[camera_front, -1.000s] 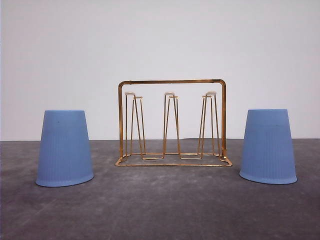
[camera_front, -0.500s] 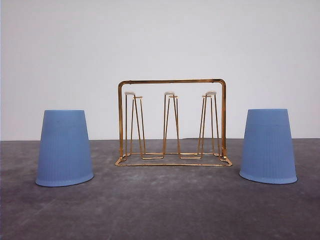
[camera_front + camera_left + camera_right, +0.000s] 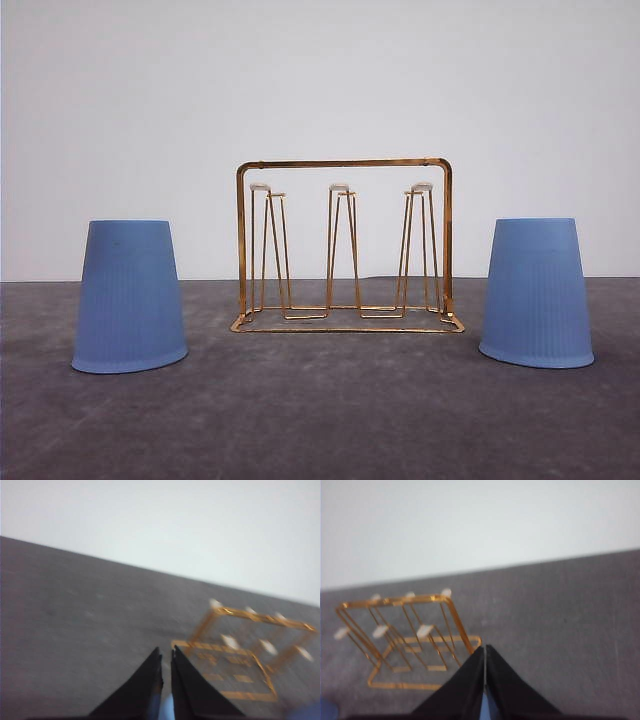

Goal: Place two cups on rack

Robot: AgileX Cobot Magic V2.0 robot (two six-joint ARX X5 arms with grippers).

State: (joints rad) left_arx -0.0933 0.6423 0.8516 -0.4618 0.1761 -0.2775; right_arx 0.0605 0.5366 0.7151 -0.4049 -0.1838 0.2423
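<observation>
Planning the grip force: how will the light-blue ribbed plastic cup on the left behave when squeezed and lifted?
The light-blue ribbed plastic cup looks thin-walled, so it is probably light and may flex. Its taper could let it slip. Standing on its wide rim, it seems unlikely to tip.

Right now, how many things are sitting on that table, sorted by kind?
Blue cups: 2, the left cup and the right cup, both upside down on the table.
Gold wire rack: 1, standing between them with nothing on it.
Total: 3 things.
</observation>
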